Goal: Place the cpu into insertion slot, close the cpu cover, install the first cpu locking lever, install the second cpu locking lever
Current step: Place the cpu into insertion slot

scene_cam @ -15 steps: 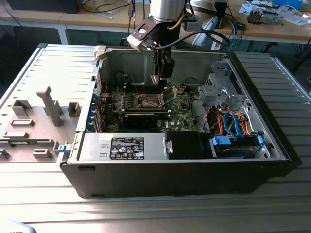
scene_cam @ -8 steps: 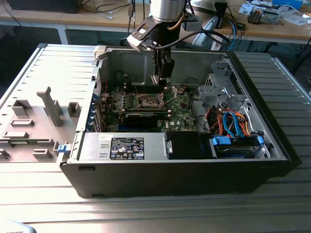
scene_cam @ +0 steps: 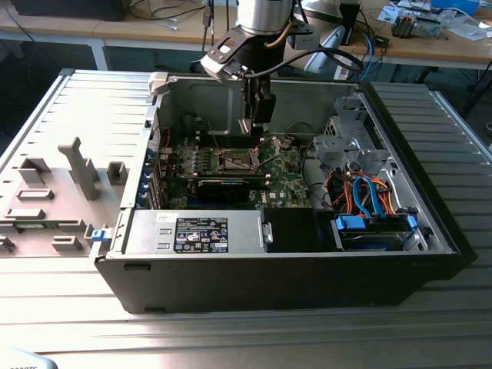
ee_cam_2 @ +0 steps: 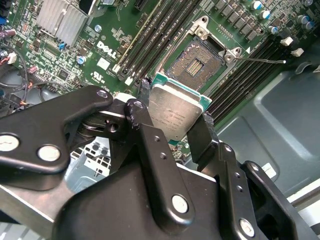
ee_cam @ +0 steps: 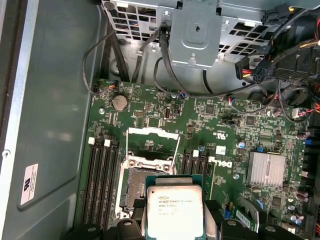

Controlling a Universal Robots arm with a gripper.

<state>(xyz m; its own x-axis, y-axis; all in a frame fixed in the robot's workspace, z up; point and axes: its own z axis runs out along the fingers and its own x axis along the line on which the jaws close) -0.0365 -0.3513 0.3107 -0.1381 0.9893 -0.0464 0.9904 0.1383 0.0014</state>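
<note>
Second wrist view looks along the black fingers point(ee_cam_2: 201, 142), which are clamped on two opposite edges of the cpu point(ee_cam_2: 175, 111). The gripper point(ee_cam_2: 172, 120) holds the chip tilted, its silver-grey top facing the camera with a thin green rim around it. Just past the chip lies the insertion slot point(ee_cam_2: 197, 62), a dark square of fine contacts bordered by silver metal. It is uncovered, and a thin wire lever point(ee_cam_2: 262, 60) sticks out beside one corner.

First wrist view gives the other side. The cpu point(ee_cam: 175, 212) is seen flat-on, overlapping part of the insertion slot point(ee_cam: 131, 192). Beyond it the cpu cover point(ee_cam: 151, 131) stands open, green board showing through its square window. Rows of long memory slots point(ee_cam: 102, 180) flank the socket on the green motherboard point(ee_cam: 225, 125).

Exterior view places the gripper point(scene_cam: 257, 123) low inside the open computer case point(scene_cam: 307, 269), which sits on the ribbed counter point(scene_cam: 231, 338). The gripper is over the socket; the chip appears to hang just above it, though contact is hard to judge.
</note>
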